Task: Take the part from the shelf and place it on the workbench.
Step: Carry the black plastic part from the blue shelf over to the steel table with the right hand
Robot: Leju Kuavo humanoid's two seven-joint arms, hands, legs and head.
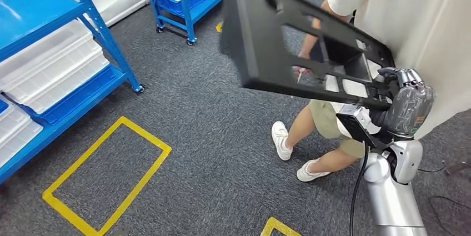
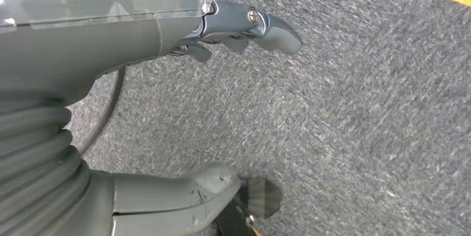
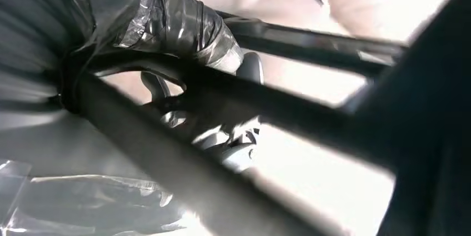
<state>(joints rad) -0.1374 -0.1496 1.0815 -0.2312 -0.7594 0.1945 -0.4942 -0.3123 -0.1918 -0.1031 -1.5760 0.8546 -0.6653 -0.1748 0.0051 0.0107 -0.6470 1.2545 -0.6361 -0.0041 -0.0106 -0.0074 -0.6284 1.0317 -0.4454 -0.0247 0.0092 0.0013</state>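
1. Aloft over grey carpet [image 1: 211, 136], a large flat black plastic frame panel with cut-out openings [image 1: 266, 41] is held clear of the floor by the robot's right hand [image 1: 408, 105], whose fingers are closed around a bar at the panel's near edge; the grip is confirmed in the right wrist view, where the fingers [image 3: 222, 130] are wrapped about a dark strut.

2. At the robot's other side, the left hand [image 2: 233, 108] is seen hanging above the carpet with nothing in it, thumb and fingers spread apart.

3. Behind the panel, a person in a pale top and white shoes [image 1: 389, 19] is seen standing very close, partly hidden by the openings.

4. Blue metal shelving with white plastic trays [image 1: 61, 75] is seen at the left, and a yellow taped rectangle [image 1: 105, 175] marks the floor; the workbench is not seen.

5. Judged from its thin ribbed build, the panel is probably stiff and fairly light, but broad and held at one edge, so it may swing or twist; a firm hold on a solid bar, ideally nearer the middle, would seem safer.

6. Contact with the bystander is the evident risk.
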